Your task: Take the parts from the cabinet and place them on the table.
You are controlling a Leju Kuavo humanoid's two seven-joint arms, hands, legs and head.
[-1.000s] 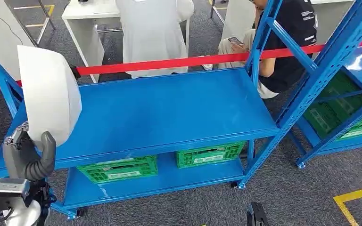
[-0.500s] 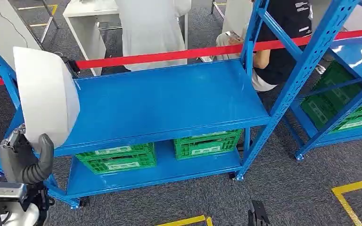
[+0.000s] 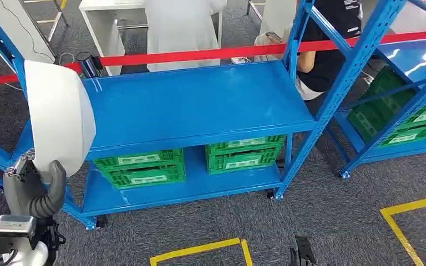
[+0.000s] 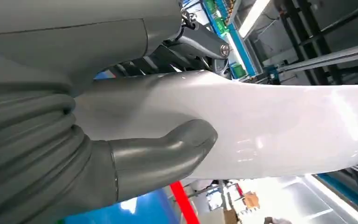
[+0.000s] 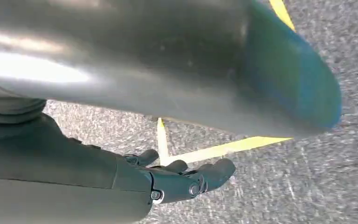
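My left hand (image 3: 33, 191) grips a large white curved part (image 3: 61, 113), holding it upright at the lower left in front of the blue cabinet (image 3: 199, 102). The left wrist view shows my thumb (image 4: 168, 151) pressed against the white part (image 4: 270, 126). My right hand (image 5: 182, 179) hangs down over the grey carpet with its fingers (image 5: 214, 172) slightly curled and nothing in it. The cabinet's upper shelf is bare.
Two stacks of green crates (image 3: 141, 169) (image 3: 244, 153) stand on the cabinet's lower shelf. A second blue rack (image 3: 399, 111) with green crates stands to the right. Red tape (image 3: 199, 54) runs behind the cabinet, with people and white tables beyond. Yellow floor lines (image 3: 199, 250) mark the carpet.
The whole view has shifted: the cabinet sits higher and farther in the picture and more floor with yellow lines shows. My left hand still holds the white part.
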